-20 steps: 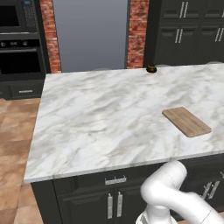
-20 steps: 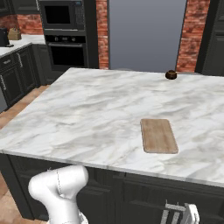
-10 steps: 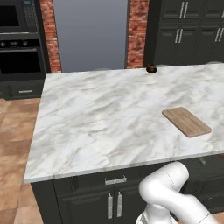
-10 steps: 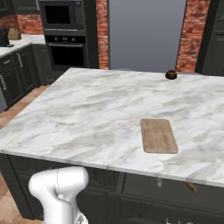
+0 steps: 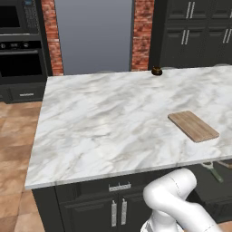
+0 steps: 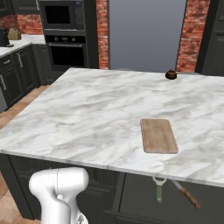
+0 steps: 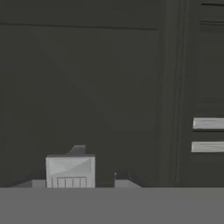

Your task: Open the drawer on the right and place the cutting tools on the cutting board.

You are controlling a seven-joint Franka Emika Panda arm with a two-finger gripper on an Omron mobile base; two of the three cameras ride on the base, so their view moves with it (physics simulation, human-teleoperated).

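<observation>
There is one big counter [image 5: 104,131] with a white and grey marble top. On it lies one cutting board [image 6: 158,135], light brown and flat, toward the right side of the top. It has nothing on it. One small dark brown round thing [image 6: 171,75] sits far back on the counter, near the back edge and well apart from the board.

Under the right end of the counter, one drawer [image 6: 144,199] stands pulled out. Two tools lie inside it. One is a peeler [image 6: 159,189] with a green handle and a pale head. The other is a knife [image 6: 187,194] with a brown handle, just beside the peeler on its right. In the left base view the peeler [image 5: 213,171] shows just under the counter's edge. Both tools lie below the cutting board, under the lip of the counter.

The claw [image 7: 89,175] is down low in front of the dark cabinet [image 7: 87,87]. In the hand view its fingers [image 7: 70,171] stand a little apart, with the open drawer's handle between them. They point at a flat dark cabinet front. Two pale handle bars [image 7: 208,134] show on the cabinet to the right in that view. I cannot tell from the pictures how far the claw is from the peeler and the knife.
</observation>
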